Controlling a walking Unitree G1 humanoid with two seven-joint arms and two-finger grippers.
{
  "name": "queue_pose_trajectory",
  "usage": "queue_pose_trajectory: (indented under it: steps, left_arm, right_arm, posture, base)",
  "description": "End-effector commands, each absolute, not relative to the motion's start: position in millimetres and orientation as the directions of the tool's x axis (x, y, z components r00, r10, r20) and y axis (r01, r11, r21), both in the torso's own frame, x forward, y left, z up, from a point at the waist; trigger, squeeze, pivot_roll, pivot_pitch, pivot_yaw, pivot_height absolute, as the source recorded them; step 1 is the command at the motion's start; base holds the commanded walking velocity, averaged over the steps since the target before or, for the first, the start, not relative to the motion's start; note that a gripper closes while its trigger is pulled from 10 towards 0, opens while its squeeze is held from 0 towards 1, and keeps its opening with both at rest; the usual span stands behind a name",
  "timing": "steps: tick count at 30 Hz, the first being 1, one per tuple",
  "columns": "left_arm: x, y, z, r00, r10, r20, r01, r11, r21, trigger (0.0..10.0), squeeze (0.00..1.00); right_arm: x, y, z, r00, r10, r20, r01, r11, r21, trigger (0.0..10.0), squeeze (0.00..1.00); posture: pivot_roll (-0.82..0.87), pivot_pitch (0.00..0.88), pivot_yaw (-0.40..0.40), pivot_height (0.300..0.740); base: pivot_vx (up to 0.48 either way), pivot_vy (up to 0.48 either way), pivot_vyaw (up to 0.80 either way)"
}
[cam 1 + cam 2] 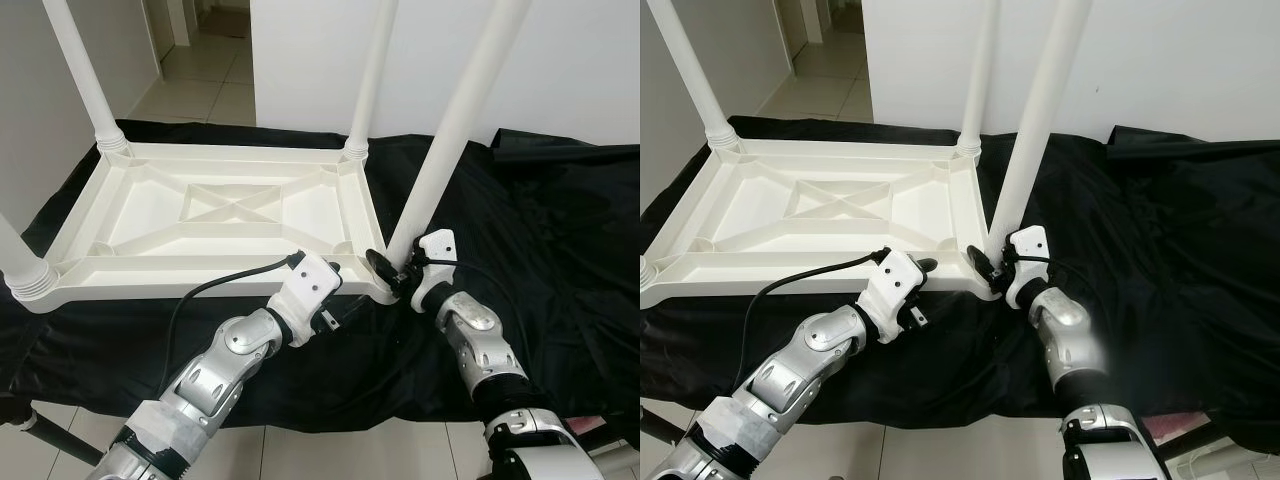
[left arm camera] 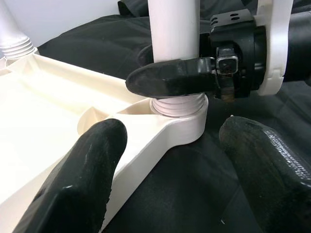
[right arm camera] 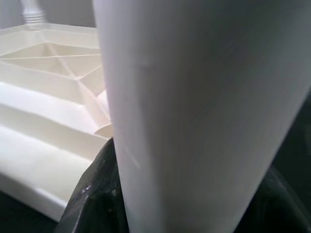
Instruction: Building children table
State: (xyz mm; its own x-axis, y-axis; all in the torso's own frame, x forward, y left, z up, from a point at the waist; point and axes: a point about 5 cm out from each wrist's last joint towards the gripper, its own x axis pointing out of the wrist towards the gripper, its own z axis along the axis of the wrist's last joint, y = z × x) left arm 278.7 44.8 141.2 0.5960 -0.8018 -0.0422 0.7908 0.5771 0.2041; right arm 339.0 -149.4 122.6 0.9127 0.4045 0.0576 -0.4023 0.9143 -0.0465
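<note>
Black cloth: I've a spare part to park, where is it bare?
The black cloth lies bare right of the leg that the right gripper clamps. The near corner is crowded: both grippers, the left gripper open beside the tabletop rim.

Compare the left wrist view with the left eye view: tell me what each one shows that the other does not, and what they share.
Left wrist view alone: the ribbed thread at the foot of the near right leg, sitting in its corner socket, with a finger of the right gripper pressed across the leg just above it.

Left eye view alone: the whole upturned tabletop on the black cloth, its three other legs and both arms.

Both: the right gripper shut on that leg, and the left gripper open beside the corner.
</note>
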Motion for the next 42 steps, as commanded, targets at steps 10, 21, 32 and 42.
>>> queue_pose_trajectory:
  steps: [10,21,32,42]
  left_arm:
    - [272,43,139,0.499,-0.864,-0.069,0.855,0.478,0.201,10.0,0.00]
    - [269,42,138,0.507,-0.860,-0.065,0.850,0.486,0.201,10.0,0.00]
    - [269,43,141,0.522,-0.851,-0.052,0.841,0.504,0.197,10.0,0.00]
    - [266,46,154,0.502,-0.864,-0.027,0.848,0.486,0.210,10.0,0.00]
  right_arm:
    - [329,-130,110,0.987,0.159,0.010,-0.159,0.981,0.111,10.0,0.00]
    - [323,-109,116,0.999,0.022,0.027,-0.027,0.983,0.184,10.0,0.00]
    - [314,-122,132,0.974,0.176,0.142,-0.196,0.970,0.146,10.0,1.00]
    - [309,-152,134,0.943,0.294,0.156,-0.308,0.949,0.073,10.0,0.00]
  posture:
    - [0.01,0.041,-0.046,0.740]
    - [0.01,0.049,-0.059,0.740]
    - [0.00,0.086,-0.071,0.740]
    - [0.00,0.106,-0.069,0.740]
  base:
    - [0.000,0.000,0.00]
    - [0.000,0.000,0.00]
    - [0.000,0.000,0.00]
    - [0.000,0.000,0.00]
